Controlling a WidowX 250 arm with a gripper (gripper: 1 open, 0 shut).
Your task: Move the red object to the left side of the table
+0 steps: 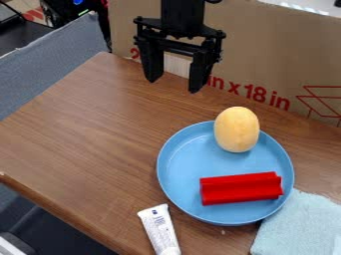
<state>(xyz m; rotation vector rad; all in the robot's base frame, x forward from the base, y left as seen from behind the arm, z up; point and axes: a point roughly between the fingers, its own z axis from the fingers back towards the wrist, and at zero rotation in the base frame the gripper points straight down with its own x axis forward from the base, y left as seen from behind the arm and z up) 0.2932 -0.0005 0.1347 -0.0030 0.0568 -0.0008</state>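
The red object (241, 187) is a flat ridged bar lying on the near side of a round blue plate (182, 159). Behind it on the same plate stands a tan egg-shaped object (236, 129). My gripper (174, 76) hangs over the far part of the brown wood-grain table (94, 120), up and to the left of the plate. Its black fingers point down, stand wide open and hold nothing. It is well apart from the red object.
A cardboard box with red printing (273, 55) stands along the back. A white tube (159, 229) lies at the near edge, and a light blue cloth (300, 227) sits at the bottom right. The table's left edge runs diagonally.
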